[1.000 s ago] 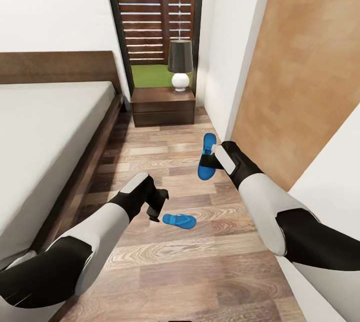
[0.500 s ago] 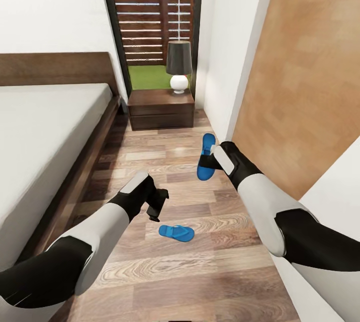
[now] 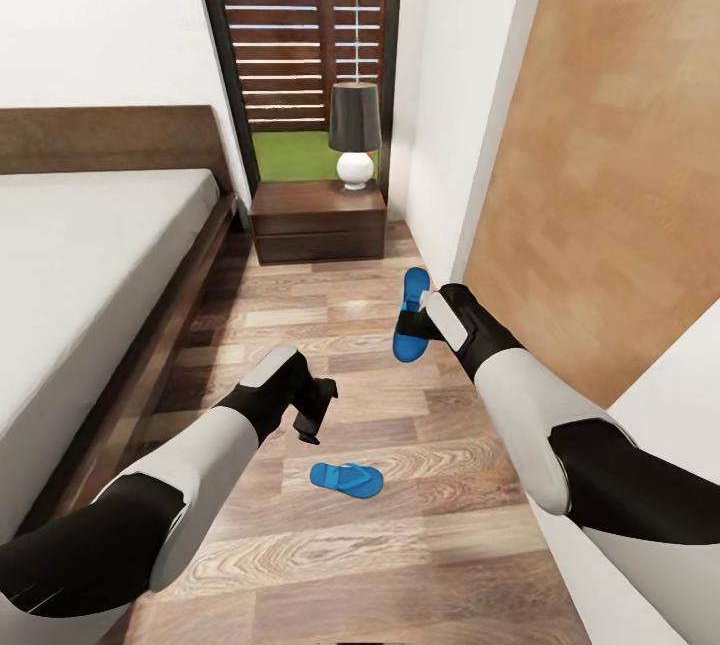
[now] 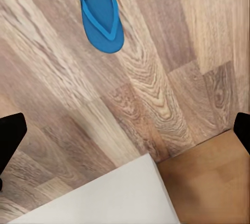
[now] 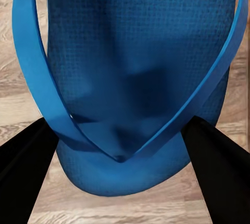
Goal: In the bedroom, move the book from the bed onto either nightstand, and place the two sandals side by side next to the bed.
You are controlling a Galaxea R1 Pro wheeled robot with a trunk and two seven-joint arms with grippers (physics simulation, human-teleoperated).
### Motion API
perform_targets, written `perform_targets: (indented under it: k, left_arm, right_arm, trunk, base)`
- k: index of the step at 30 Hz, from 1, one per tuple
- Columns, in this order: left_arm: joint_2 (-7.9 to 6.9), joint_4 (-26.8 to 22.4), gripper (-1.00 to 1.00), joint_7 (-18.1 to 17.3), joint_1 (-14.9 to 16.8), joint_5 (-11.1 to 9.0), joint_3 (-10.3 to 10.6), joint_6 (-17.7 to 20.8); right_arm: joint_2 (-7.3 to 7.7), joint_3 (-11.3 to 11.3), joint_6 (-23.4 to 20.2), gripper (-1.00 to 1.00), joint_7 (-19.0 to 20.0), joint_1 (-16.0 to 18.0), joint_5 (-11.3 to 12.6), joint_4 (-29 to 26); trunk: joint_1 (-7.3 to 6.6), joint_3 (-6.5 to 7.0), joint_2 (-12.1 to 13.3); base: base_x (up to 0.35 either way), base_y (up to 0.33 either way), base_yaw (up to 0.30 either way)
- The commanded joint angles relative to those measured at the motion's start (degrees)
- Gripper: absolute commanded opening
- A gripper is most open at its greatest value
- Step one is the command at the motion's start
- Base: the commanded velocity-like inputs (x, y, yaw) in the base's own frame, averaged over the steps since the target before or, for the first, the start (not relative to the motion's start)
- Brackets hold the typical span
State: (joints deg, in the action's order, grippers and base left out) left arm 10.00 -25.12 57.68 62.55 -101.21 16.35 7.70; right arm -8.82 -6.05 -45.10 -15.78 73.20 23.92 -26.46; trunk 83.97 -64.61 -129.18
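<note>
Right gripper (image 3: 418, 317) is closed on 1 blue sandal (image 3: 409, 327), carried above the wood-plank floor (image 3: 400, 545) near the white wall; in the right wrist view its fingers (image 5: 213, 161) flank the sandal's toe strap. The 2nd sandal (image 3: 346, 478) lies flat on the floor, just on the near side of the left gripper (image 3: 312, 417), not touching it. Left gripper hangs empty, fingers spread wide in the left wrist view. The bed (image 3: 90, 255) stands to the left; the nightstand (image 3: 318, 217), carrying a lamp (image 3: 355, 130), stands beside its headboard.
</note>
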Motion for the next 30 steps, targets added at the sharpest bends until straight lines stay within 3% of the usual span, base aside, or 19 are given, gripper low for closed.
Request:
perform_targets:
  k: [1,17,24,30]
  left_arm:
    - [0.00,-0.01,1.00,0.25,0.04,0.22,0.10,0.54]
    - [0.00,-0.01,1.00,0.24,0.04,0.11,0.08,0.56]
    - [0.00,-0.01,1.00,0.14,0.04,-1.09,0.08,0.67]
    - [0.00,-0.01,1.00,-0.17,0.04,-1.18,0.08,0.85]
  right_arm:
    - [0.05,-0.37,-0.16,-1.00,-0.48,0.02,0.57,-0.06]
    - [-0.12,-0.37,-0.16,-1.00,-0.48,0.02,0.58,-0.05]
    - [-0.38,-0.37,-0.16,-1.00,-0.48,0.02,0.54,-0.03]
    - [-0.61,-0.41,-0.15,-1.00,-0.48,0.02,0.53,0.00]
  trunk:
    - [0.02,-0.05,-0.02]
    - [0.02,-0.05,-0.02]
    - [0.02,-0.05,-0.02]
    - [1.34,-1.14,-2.42]
  base:
    - [0.266,-0.200,0.000]
    - [0.045,-0.035,0.000]
    - [0.000,0.000,0.000]
    - [0.000,0.000,0.000]
